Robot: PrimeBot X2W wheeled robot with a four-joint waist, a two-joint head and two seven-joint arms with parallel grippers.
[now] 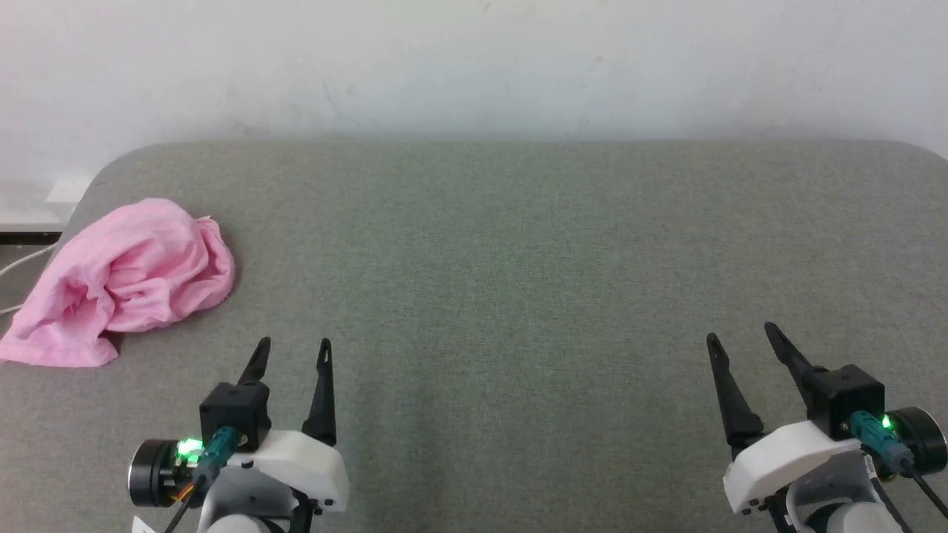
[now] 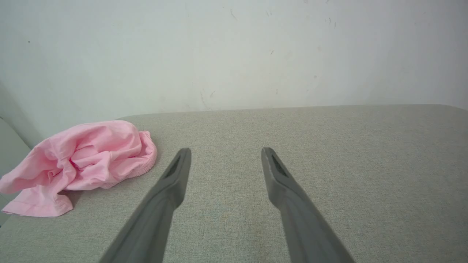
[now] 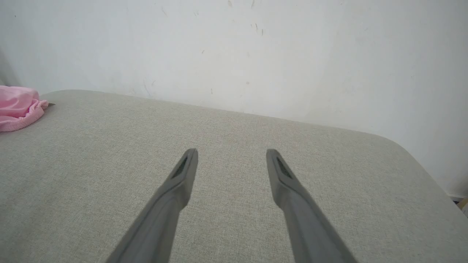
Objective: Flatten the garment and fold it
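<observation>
The left end effector [image 1: 294,344] and the right end effector [image 1: 740,333] each hang wide and empty over the near side of the grey fabric-covered bench [image 1: 518,244]. The crumpled light pink thin cloth garment [image 1: 133,281] lies bunched at the bench's left edge, near the left one. Best to pinch a hem or the waistband, not the heap's middle, and draw it toward the centre.

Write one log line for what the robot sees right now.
garment: crumpled, unfolded, at table left edge | left gripper: open, empty, near garment | right gripper: open, empty
</observation>
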